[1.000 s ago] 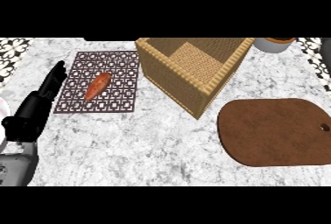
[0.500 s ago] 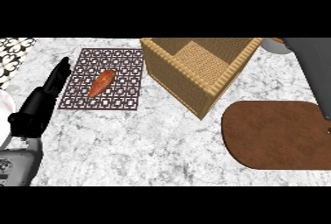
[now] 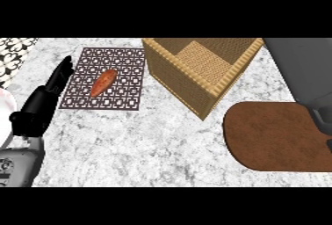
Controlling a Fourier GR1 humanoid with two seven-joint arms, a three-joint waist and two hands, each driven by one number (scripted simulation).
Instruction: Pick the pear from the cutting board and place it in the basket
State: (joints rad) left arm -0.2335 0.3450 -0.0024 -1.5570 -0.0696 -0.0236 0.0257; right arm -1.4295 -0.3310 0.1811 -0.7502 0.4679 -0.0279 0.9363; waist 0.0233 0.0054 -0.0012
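Observation:
The brown cutting board (image 3: 276,138) lies at the lower right with nothing on its visible top. No pear shows anywhere. The wicker basket (image 3: 194,83) stands at top centre, its woven floor bare where I can see it. My left hand (image 3: 48,94) rests open at the left, fingers straight and pointing up along the edge of a patterned mat. A large grey forearm (image 3: 301,70) fills the upper right, covers the board's right end and reaches the top edge. Its hand is outside the view.
A dark patterned mat (image 3: 123,94) lies left of the basket, with an orange-red elongated vegetable (image 3: 103,82) on it. A white plate's rim (image 3: 6,112) shows at the left edge. Marble counter spreads between mat, basket and board.
The grey forearm has grown from a small shape at the top right into a large mass over the board's right end. Basket, mat and board have shifted slightly in the view. The left hand stays put.

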